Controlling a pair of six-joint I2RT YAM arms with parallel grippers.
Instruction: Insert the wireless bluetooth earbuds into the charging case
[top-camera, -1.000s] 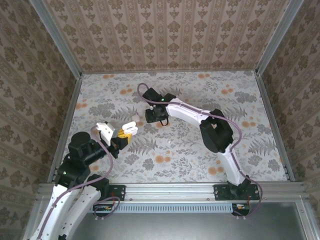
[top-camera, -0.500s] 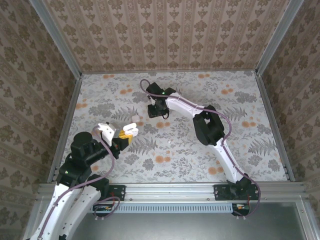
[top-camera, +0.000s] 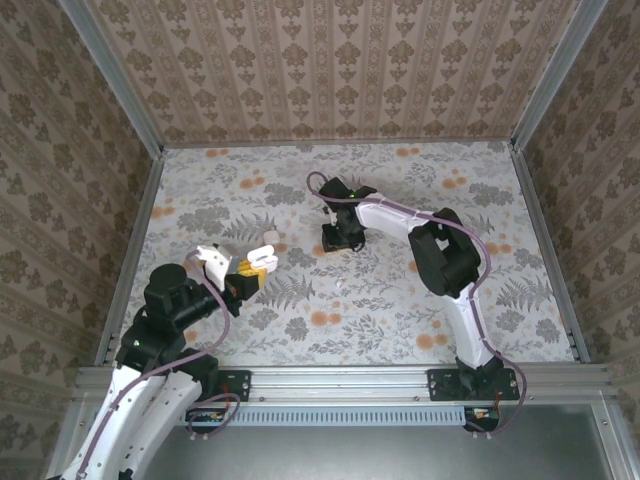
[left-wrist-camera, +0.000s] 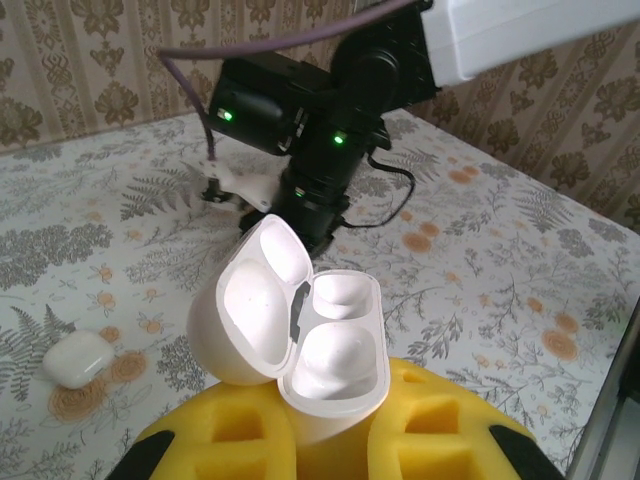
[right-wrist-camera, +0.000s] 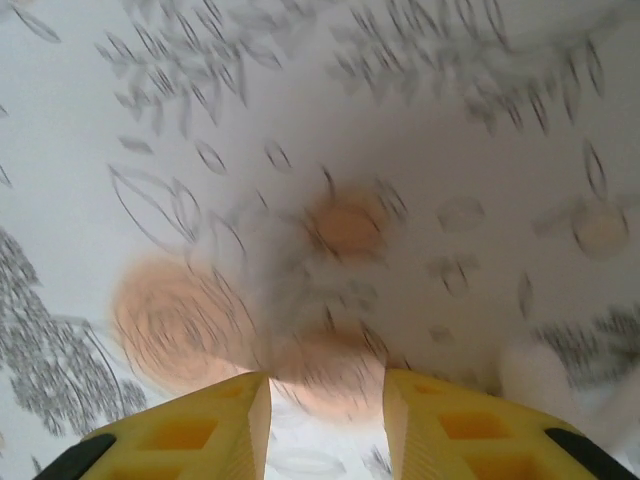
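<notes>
The task is at an early or middle stage. The left end effector (left-wrist-camera: 330, 432) is clenched on the base of an open white pebble-shaped plastic charging case (left-wrist-camera: 325, 340). Its yellow foam fingers (left-wrist-camera: 230, 440) press the base from both sides. The case is therefore lifted off the flower-patterned worktop (top-camera: 400, 300), opened and presented, and that part looks done.

I cannot tell whether a bud already sits in either well. The nearer well shows a rounded white bulge and the farther one looks hollow, but white on white gives nothing firm.

The right end effector (top-camera: 338, 240) points down at the worktop near the middle, well apart from the case. In its wrist view its yellow fingers stand parted with bare worktop between them, so it grasps nothing. A blurred white shape (right-wrist-camera: 545, 385) at the right of that view is too smeared to name.

A tiny white speck (top-camera: 340, 285) lies on the worktop on the near side of the right end effector. I take it for a loose wireless earbud. It is too small to give its long axis or heading. A smaller closed white pebble-shaped case (left-wrist-camera: 78, 358) lies off to the left in the left wrist view.

What appears left is picking up each bud, carrying it to the case and seating it.

The held case has its mouth facing up, with the lid hinged back to the left in the left wrist view. Its long axis runs away from the fingers, toward the right arm.
</notes>
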